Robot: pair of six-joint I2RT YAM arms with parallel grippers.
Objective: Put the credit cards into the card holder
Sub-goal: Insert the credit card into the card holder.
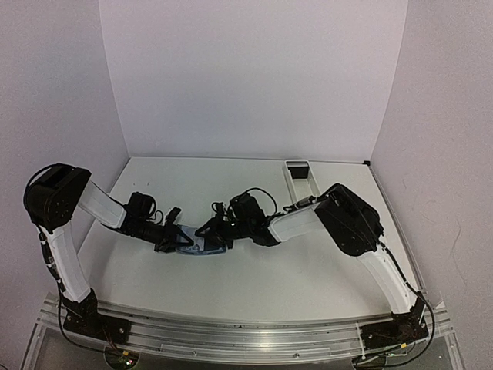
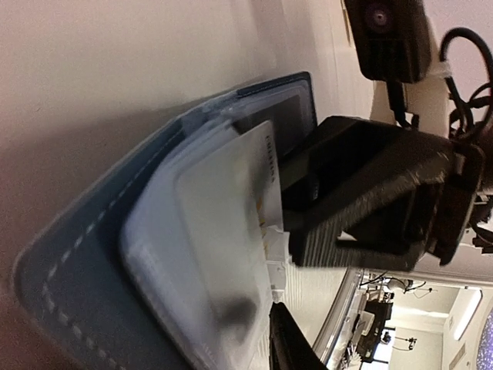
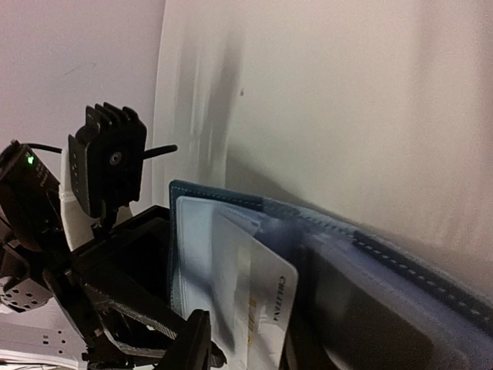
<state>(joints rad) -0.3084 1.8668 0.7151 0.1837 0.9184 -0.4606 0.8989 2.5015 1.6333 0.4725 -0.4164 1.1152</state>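
Note:
The blue card holder [image 1: 196, 245] lies open on the table between my two grippers. Its clear sleeves fan up from the stitched blue cover [image 2: 77, 262]. A pale credit card [image 3: 262, 293] with dark lettering stands partly in a sleeve, also visible in the left wrist view [image 2: 231, 208]. My right gripper [image 1: 218, 231] reaches in from the right; its fingers stand apart on either side of the card [image 3: 245, 347]. My left gripper [image 1: 176, 237] is at the holder's left edge. Only one of its fingers [image 2: 289, 339] shows, right beside the sleeves.
A long white tray [image 1: 300, 176] sits at the back right of the table. White walls close in the back and both sides. An aluminium rail [image 1: 246, 335] carries the arm bases along the near edge.

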